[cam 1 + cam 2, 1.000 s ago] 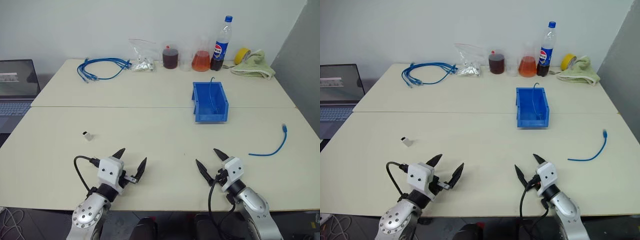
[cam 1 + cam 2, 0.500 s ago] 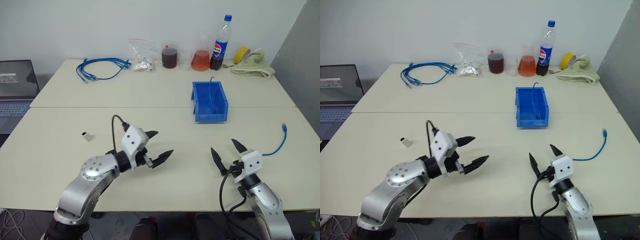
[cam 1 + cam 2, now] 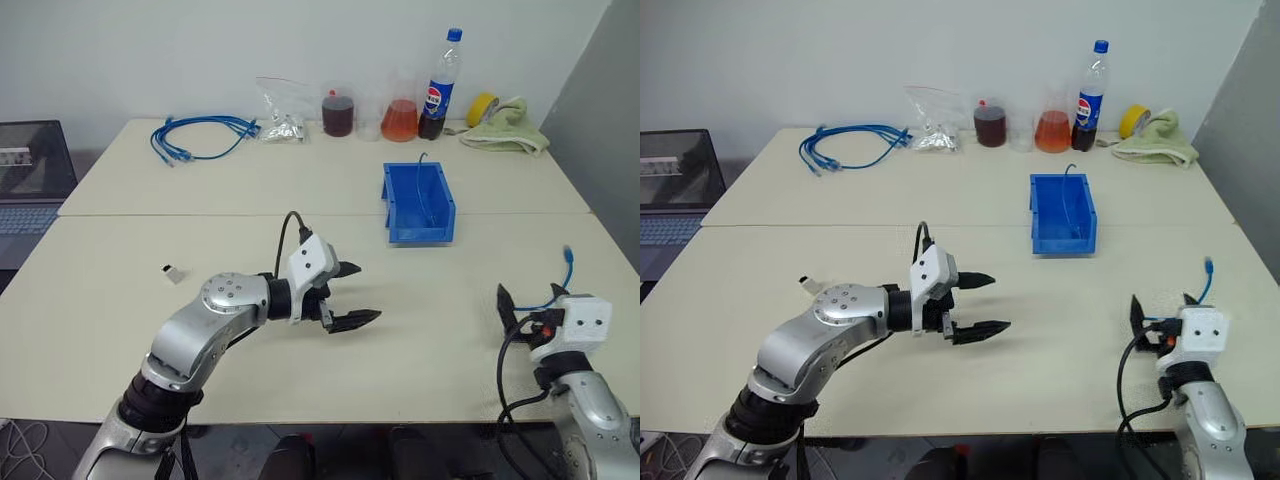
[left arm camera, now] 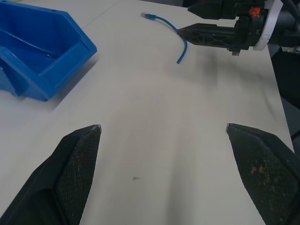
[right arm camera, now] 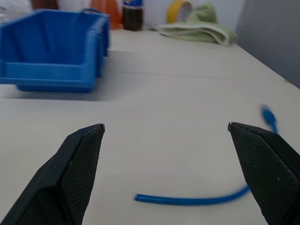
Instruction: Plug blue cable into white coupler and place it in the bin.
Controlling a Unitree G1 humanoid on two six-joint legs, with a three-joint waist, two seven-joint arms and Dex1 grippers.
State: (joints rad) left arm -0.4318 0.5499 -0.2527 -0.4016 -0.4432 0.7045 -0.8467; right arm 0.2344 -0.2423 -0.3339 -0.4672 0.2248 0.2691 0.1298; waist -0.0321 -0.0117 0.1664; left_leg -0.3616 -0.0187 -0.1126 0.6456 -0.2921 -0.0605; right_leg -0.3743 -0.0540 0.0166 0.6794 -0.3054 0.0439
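Since a second ago I am seeing both arms leaving the near edge of the table (image 3: 330, 190). The left gripper (image 3: 355, 295), jaws spread wide and holding nothing, is swinging in toward the table's middle and pointing toward three o'clock. The right gripper (image 3: 527, 300), also spread and empty, is sliding out toward four o'clock, its fingers (image 5: 79, 159) now flanking the blue cable (image 5: 206, 199) without touching it.

The blue cable is lying loose at about three to four o'clock on the table, just beyond the right gripper, one end curving up. The white coupler (image 3: 175, 272) is sitting alone at about eight o'clock, well apart from both grippers. The bin (image 3: 418, 203) is standing at about one o'clock, a thin wire rising from inside it.

Along the far edge at twelve o'clock are sitting a coiled cable bundle (image 3: 200, 133), a plastic bag (image 3: 283, 110), two jars of liquid, a cola bottle (image 3: 441, 72), a tape roll (image 3: 484, 108) and a green cloth (image 3: 508, 130). A laptop (image 3: 30, 180) is standing off the table at ten o'clock.
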